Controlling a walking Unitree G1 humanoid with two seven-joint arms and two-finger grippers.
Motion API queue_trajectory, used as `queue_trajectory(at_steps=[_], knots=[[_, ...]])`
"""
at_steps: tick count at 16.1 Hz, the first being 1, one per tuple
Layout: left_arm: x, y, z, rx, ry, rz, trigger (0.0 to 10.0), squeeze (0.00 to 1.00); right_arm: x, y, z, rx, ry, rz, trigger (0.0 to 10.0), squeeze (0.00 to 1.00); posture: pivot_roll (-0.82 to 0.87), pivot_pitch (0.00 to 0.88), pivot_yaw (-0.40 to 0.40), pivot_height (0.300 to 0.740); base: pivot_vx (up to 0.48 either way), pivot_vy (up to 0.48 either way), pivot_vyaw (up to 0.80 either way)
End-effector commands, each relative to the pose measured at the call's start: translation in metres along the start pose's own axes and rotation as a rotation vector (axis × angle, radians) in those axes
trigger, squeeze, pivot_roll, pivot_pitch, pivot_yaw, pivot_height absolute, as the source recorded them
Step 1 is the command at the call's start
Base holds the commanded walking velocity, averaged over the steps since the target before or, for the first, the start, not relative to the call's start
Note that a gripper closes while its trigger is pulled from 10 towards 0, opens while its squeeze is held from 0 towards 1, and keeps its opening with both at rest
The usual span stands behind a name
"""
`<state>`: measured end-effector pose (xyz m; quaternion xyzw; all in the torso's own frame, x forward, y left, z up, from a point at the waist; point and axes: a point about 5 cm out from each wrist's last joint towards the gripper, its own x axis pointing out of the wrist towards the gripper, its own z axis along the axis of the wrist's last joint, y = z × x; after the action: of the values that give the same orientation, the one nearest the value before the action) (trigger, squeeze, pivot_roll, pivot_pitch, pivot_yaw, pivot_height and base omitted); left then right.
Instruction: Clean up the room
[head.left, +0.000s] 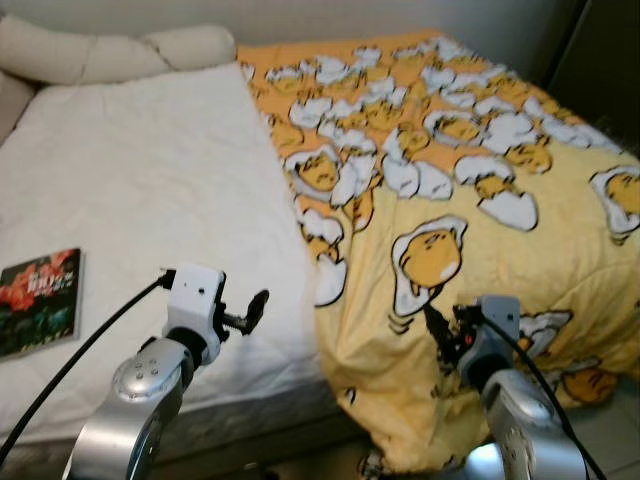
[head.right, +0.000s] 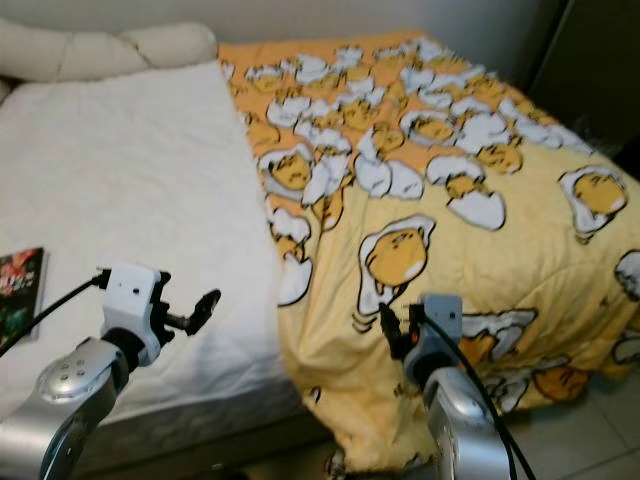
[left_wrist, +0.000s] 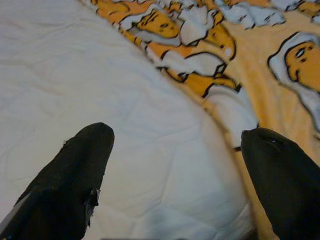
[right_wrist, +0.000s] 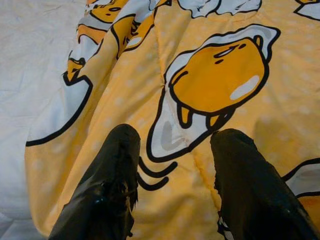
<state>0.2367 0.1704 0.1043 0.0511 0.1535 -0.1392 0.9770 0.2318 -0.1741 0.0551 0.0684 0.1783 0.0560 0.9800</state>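
A yellow blanket (head.left: 450, 200) printed with egg cartoons covers the right half of the bed and hangs over its near edge. The left half is bare white mattress cover (head.left: 150, 180). My left gripper (head.left: 250, 310) hovers open over the white cover near the blanket's edge, its fingers (left_wrist: 85, 165) wide apart and holding nothing. Over the blanket's draped front my right gripper (head.left: 440, 335) is open, its fingers (right_wrist: 115, 170) just above an egg drawing (right_wrist: 220, 80).
A book (head.left: 38, 300) with a dark red cover lies on the white cover at the far left. Cream pillows (head.left: 90, 55) line the head of the bed. Dark furniture (head.left: 600, 60) stands at the back right; tiled floor (head.left: 610, 420) shows below the blanket.
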Motion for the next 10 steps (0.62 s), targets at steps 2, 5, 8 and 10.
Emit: queue_trajectory(at_steps=[2, 5, 8, 10], knots=[[0.0044, 0.0072, 0.0025, 0.021, -0.012, 0.037, 10.0, 0.00, 0.0030, 0.0048, -0.0015, -0.001, -0.001, -0.008, 10.0, 0.00, -0.07, 0.000, 0.043, 0.740, 0.000, 0.000, 0.00], [0.0067, 0.0076, 0.0038, 0.028, -0.019, 0.034, 10.0, 0.00, 0.0044, 0.0052, -0.0017, 0.005, -0.005, -0.016, 10.0, 0.00, -0.07, 0.000, 0.043, 0.740, 0.000, 0.000, 0.00], [0.0106, 0.0072, 0.0049, 0.030, -0.030, 0.020, 10.0, 0.00, 0.0061, 0.0015, -0.0044, 0.028, 0.006, -0.044, 10.0, 0.00, -0.07, 0.000, 0.044, 0.740, 0.000, 0.000, 0.00], [0.0113, 0.0077, 0.0060, 0.042, -0.033, 0.015, 10.0, 0.00, 0.0062, 0.0011, -0.0051, 0.031, 0.010, -0.051, 10.0, 0.00, -0.07, 0.000, 0.045, 0.740, 0.000, 0.000, 0.00]])
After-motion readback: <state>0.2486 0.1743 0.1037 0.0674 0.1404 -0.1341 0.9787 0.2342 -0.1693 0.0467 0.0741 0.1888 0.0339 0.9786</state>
